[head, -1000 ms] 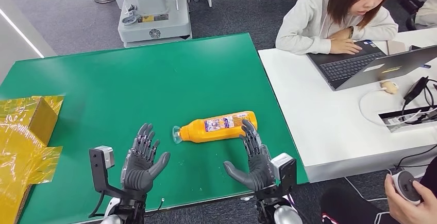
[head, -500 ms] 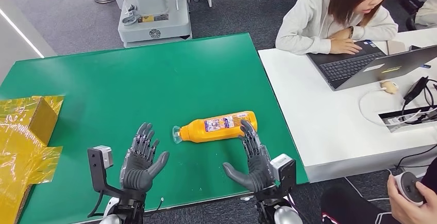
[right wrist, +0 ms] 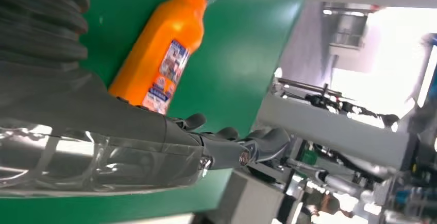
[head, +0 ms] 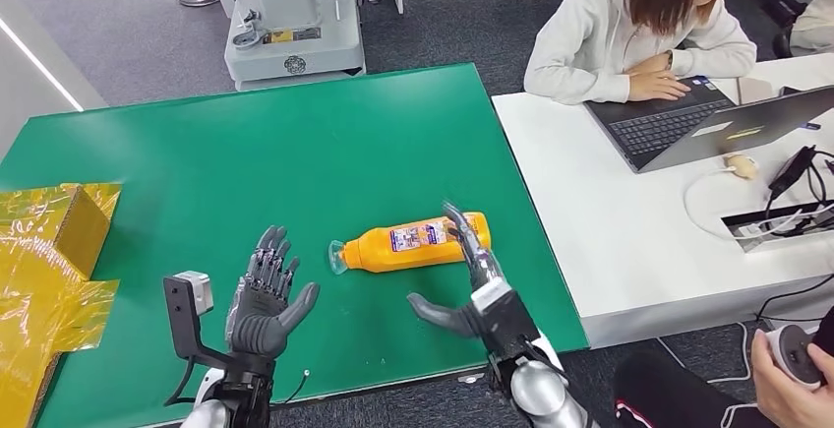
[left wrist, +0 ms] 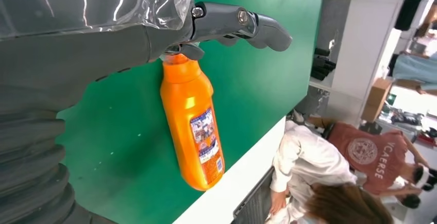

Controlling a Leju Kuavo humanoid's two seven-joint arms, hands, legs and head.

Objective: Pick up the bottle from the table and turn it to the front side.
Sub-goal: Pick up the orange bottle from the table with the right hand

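An orange bottle (head: 413, 242) with a clear cap and a printed label lies on its side on the green table (head: 295, 143), cap pointing left. My right hand (head: 470, 275) is open just in front of the bottle's base end, fingers stretched over its right part and thumb spread to the left; I cannot tell if they touch it. My left hand (head: 266, 295) is open, palm inward, to the left of the cap and apart from it. The bottle (left wrist: 193, 121) appears in the left wrist view beyond my left hand (left wrist: 232, 26), and the bottle (right wrist: 160, 64) lies past my right hand (right wrist: 221, 141).
Crumpled yellow film over a box (head: 49, 251) lies at the table's left edge. A white desk (head: 639, 241) adjoins on the right with a laptop (head: 708, 123) and cables; a person (head: 639, 25) sits there. Another person's hand (head: 792, 389) holds a controller at lower right.
My right hand has moved forward and leftward, its fingers now reaching over the bottle's right end. My left hand has barely shifted. The bottle lies where it was.
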